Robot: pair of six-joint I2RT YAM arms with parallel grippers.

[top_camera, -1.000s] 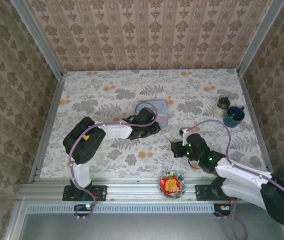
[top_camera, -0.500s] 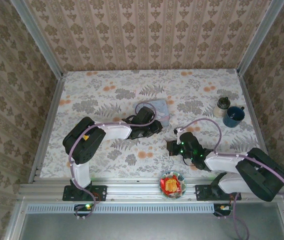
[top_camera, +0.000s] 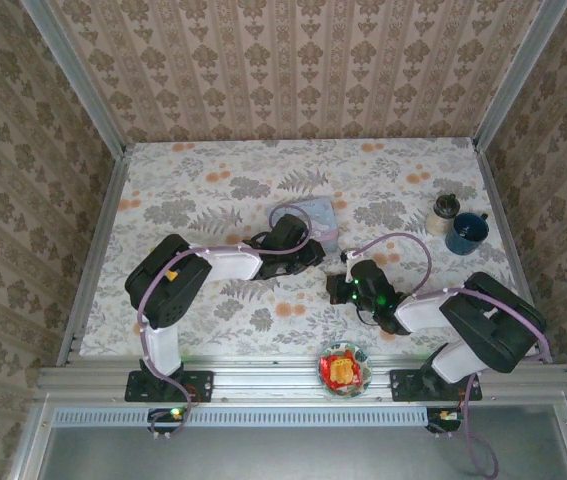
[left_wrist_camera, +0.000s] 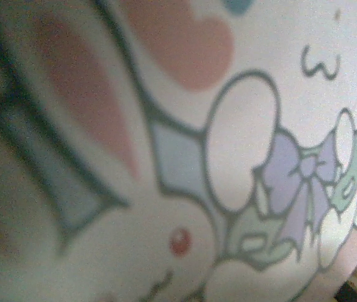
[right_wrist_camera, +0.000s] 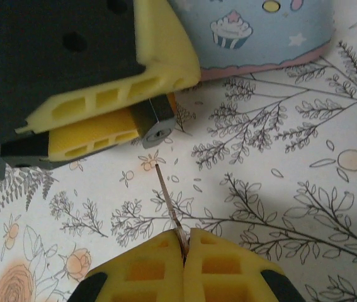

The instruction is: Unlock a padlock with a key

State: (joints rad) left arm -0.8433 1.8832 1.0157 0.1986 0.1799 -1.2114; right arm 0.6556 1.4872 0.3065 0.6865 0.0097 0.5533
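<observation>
Padlock (right_wrist_camera: 155, 118), tiny with a dark square body, is waiting for its key, so insertion looks like the step in hand. Nearest, the right gripper (right_wrist_camera: 183, 242) has its yellow fingers (right_wrist_camera: 147, 270) pressed together on a thin metal key (right_wrist_camera: 167, 201). The blade points away toward the lock, its tip just short of the lock's near face. Beyond, the left gripper (right_wrist_camera: 158, 107) pinches the padlock between its own yellow fingers, low over the flower-printed bench (right_wrist_camera: 279, 157). Farther on stands a light blue printed tin (right_wrist_camera: 254, 31). Next, the blade probably needs a slight line-up with the keyhole, then a straight push and a twist. Whether the hole squarely faces the blade I cannot tell.
</observation>
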